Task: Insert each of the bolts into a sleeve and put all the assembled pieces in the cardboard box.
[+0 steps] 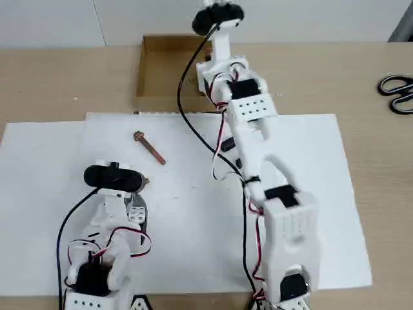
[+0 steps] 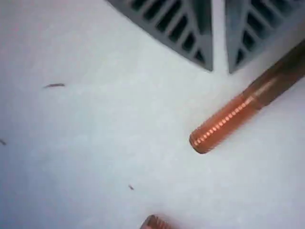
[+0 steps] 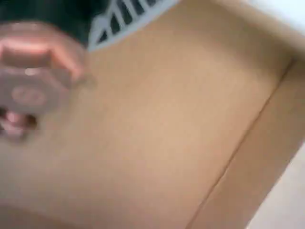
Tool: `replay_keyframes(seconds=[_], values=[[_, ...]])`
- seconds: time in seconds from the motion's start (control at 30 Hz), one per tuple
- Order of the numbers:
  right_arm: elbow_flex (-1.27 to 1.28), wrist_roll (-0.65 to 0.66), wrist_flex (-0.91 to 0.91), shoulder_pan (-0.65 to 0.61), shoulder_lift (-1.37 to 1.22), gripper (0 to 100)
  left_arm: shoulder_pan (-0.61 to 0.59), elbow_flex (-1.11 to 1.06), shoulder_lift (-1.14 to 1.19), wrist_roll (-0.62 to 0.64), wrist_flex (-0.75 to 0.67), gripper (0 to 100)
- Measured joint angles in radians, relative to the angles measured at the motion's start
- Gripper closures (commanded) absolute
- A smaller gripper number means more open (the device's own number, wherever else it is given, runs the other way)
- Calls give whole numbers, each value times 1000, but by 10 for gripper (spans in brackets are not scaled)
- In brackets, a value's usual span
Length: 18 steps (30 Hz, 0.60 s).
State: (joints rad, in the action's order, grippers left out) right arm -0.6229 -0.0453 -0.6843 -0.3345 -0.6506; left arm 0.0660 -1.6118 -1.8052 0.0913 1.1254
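Bolt point(image 2: 224, 121) beside the left gripper point(image 2: 220, 67); cardboard box point(image 1: 150, 77) at 12 o'clock.
Its fingers point(image 2: 181, 24) sit nearly pressed together and pinch nothing, with the bolt lying just beside them on the paper point(image 1: 290, 148). A 2nd bolt point(image 1: 149, 148) rests toward 10 o'clock. The right gripper point(image 1: 218, 29) hangs over the box; it holds another bolt. The bolts look stiff, light and smooth, so they will likely roll. They are best pinched across the plain shank, leaving the threads free.
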Motion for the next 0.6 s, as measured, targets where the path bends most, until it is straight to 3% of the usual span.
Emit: replay_keyframes(seconds=[0.23,0.43,0.6], values=[[-219,94,112,-3,-272,973,0,0,0,0,0,994],[-381,121,54,-12,-385,738,0,0,0,0,0,994],[-502,123,-83,-37,-394,775,0,0,0,0,0,994]])
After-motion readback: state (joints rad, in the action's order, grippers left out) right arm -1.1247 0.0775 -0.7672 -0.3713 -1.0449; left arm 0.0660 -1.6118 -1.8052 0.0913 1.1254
